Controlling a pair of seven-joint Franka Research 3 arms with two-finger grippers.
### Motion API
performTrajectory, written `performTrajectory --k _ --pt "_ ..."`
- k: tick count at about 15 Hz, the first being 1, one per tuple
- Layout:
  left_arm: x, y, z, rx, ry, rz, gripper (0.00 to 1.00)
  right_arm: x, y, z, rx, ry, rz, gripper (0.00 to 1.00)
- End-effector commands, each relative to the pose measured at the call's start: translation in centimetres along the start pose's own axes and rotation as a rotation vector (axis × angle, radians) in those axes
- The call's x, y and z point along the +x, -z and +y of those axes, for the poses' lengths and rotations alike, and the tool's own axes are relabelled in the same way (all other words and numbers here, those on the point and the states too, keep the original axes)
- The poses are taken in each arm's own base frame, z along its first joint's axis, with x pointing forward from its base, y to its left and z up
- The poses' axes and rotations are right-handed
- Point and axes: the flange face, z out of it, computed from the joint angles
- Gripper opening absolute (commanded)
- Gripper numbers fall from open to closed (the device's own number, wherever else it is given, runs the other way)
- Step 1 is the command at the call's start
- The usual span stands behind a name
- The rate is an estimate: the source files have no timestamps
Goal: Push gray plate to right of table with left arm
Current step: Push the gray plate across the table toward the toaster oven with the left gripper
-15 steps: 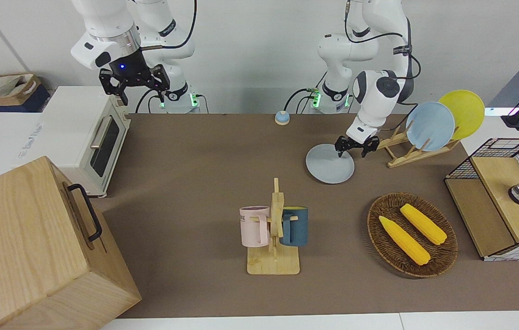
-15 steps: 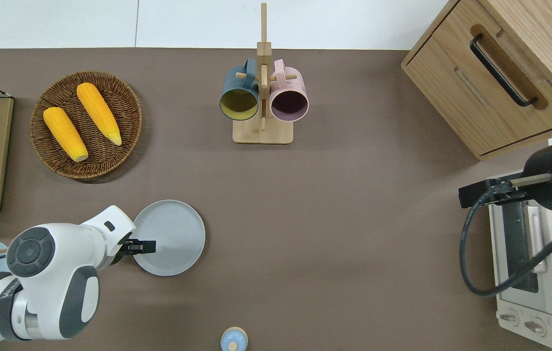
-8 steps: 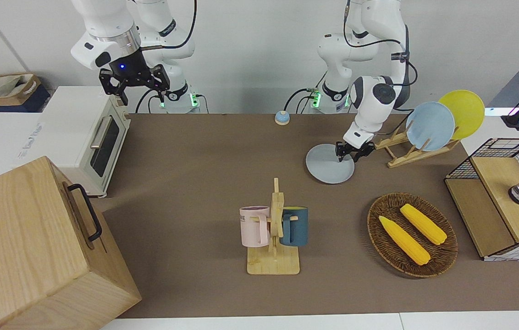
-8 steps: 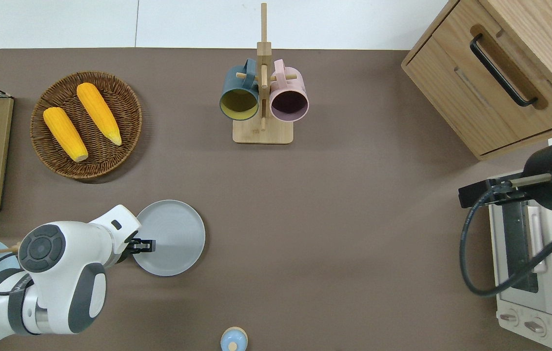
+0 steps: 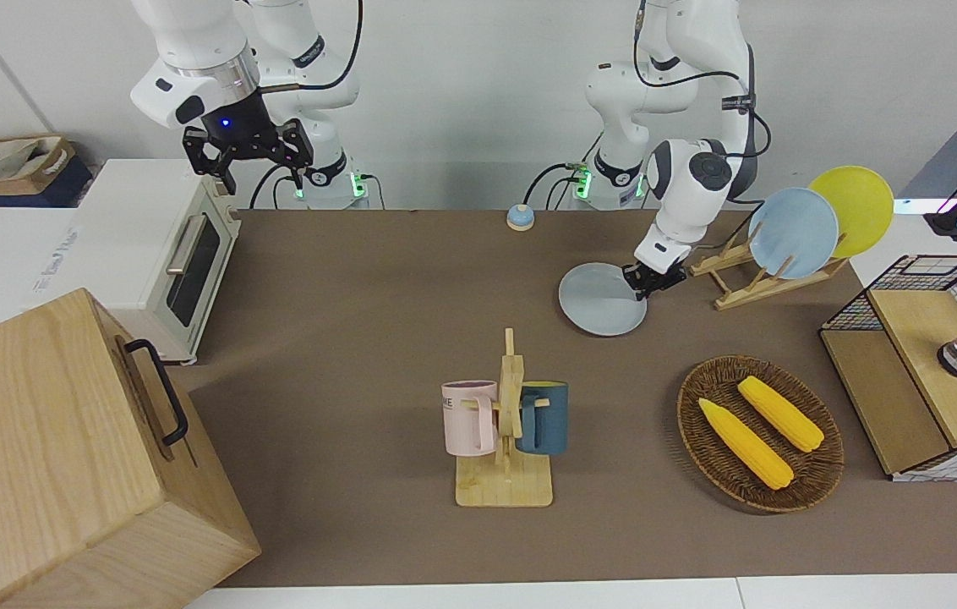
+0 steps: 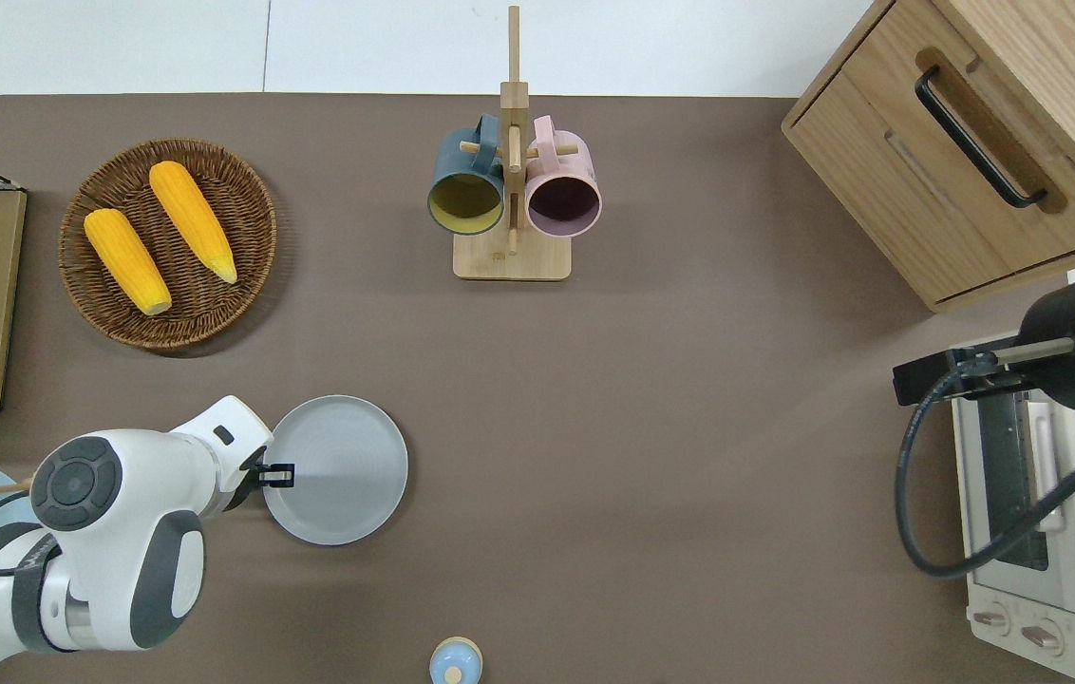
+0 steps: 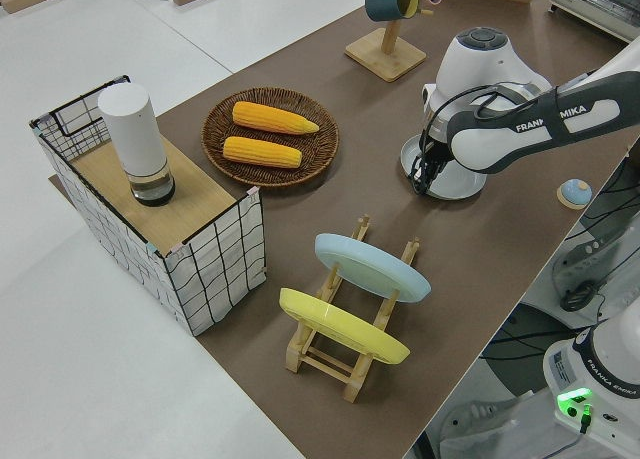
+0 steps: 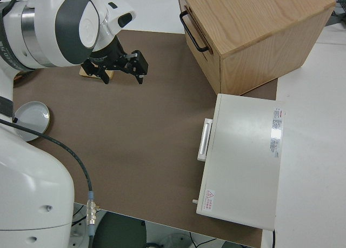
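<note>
The left end effector [image 6: 277, 473] sits low at the gray plate's [image 6: 338, 470] rim, on the edge toward the left arm's end of the tabletop [image 6: 651, 399], fingers pinched narrow with the rim between them. The plate lies flat, near the robots, just beside the plate rack [image 5: 740, 275]. Farther out are the corn basket [image 6: 167, 243] and mug stand [image 6: 511, 190]. The right arm's parked, its end effector [image 5: 248, 150] spread wide.
</note>
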Motion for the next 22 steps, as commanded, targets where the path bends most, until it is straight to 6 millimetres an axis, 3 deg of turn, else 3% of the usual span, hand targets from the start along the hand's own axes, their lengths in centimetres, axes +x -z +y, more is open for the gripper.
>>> performTrajectory --k 1,6,10,17,22 --pt "-0.2 -0.6 0.6 -0.01 0.008 -0.002 0.0 -0.4 0.3 0.3 0.008 -0.003 -0.005 0.983" --pt "-0.9 -1.0 6.8 -0.038 0.003 -0.013 0.0 -0.4 0.2 0.2 0.007 -0.001 -0.005 0.983" --pt "-0.2 -1.6 11.8 -0.083 0.015 -0.03 0.0 -0.4 0.3 0.2 0.007 -0.001 -0.005 0.983" --pt "0.4 -2.3 28.5 -0.115 0.11 -0.031 0.0 -0.4 0.3 0.3 0.008 -0.004 -0.005 0.983" --pt "0.2 -3.1 36.4 -0.139 0.151 -0.027 0.0 -0.4 0.3 0.2 0.007 -0.001 -0.005 0.983"
